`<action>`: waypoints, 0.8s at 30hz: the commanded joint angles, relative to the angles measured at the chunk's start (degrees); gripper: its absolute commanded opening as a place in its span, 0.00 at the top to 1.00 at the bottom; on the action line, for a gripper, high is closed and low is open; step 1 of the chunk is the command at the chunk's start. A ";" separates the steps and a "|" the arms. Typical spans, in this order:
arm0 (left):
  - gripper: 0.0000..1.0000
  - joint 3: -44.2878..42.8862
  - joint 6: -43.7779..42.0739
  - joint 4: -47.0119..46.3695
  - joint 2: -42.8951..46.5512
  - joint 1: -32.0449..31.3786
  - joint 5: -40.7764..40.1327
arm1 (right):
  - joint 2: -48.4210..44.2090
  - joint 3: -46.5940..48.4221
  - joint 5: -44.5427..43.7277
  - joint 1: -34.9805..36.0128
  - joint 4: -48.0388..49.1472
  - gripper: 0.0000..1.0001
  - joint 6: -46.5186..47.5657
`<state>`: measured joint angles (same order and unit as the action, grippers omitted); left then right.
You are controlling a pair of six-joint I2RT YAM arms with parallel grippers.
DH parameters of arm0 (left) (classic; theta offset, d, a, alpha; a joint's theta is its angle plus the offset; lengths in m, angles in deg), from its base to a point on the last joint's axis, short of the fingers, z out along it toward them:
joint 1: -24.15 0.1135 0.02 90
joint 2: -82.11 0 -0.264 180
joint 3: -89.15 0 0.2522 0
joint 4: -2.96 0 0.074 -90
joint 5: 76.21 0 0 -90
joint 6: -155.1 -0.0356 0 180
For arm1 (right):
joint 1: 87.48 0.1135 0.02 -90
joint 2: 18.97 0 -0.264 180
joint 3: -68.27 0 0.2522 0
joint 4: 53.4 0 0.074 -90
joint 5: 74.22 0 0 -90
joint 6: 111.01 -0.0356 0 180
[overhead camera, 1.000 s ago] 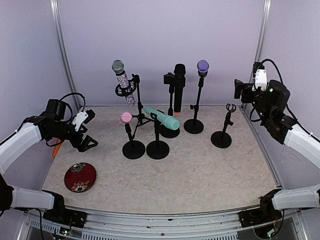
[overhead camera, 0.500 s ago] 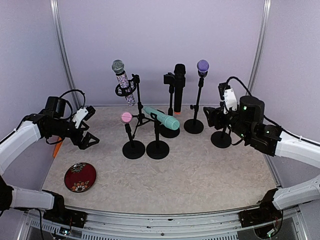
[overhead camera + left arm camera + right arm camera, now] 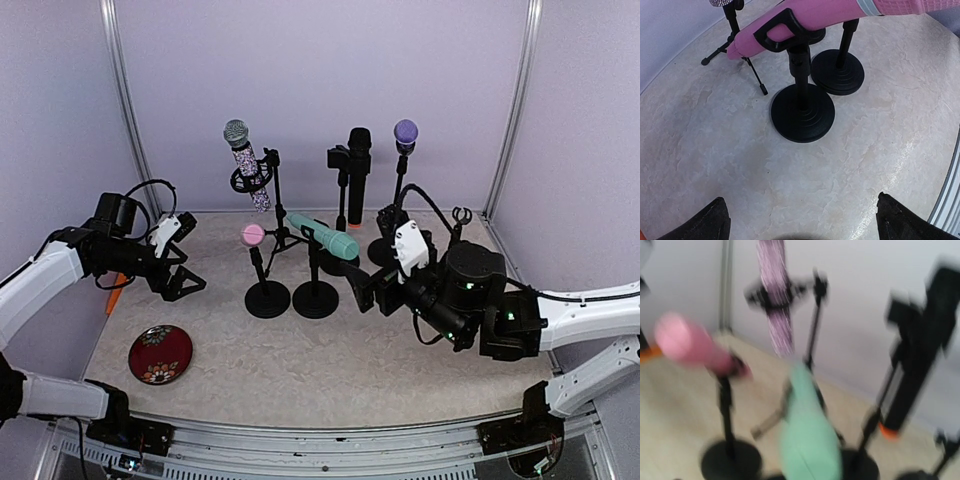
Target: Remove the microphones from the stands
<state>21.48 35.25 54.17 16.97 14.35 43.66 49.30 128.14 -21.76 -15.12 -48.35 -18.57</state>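
Note:
Several microphones sit on black stands. In the top view, a pink one (image 3: 253, 235) and a mint-green one (image 3: 326, 236) are nearest. A glittery one (image 3: 245, 160), a black one (image 3: 357, 170) and a purple one (image 3: 405, 132) stand behind. My left gripper (image 3: 186, 285) is open and empty, left of the pink microphone's stand (image 3: 267, 298). In the left wrist view, the gripper (image 3: 800, 202) faces that pink microphone (image 3: 805, 15) in its clip. My right gripper (image 3: 358, 288) points at the green microphone (image 3: 807, 435). The right wrist view is blurred and shows no fingers.
An empty stand's clip (image 3: 460, 215) shows behind my right arm. A red patterned plate (image 3: 160, 353) lies front left. An orange object (image 3: 113, 298) lies under my left arm. The walls close in at back and sides.
My right arm has swung down from the far right to the table's middle, close to the green microphone's stand. My left gripper has edged slightly right towards the pink microphone.

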 commanded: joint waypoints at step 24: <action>0.01 -0.35 2.28 -1.77 -0.08 -0.40 2.83 | 45.74 44.94 11.86 -4.37 -2.50 0.02 2.31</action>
<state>21.48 37.22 53.30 16.88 14.35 45.34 92.97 170.28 -9.91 -18.73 -52.92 -16.54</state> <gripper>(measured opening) 0.988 0.997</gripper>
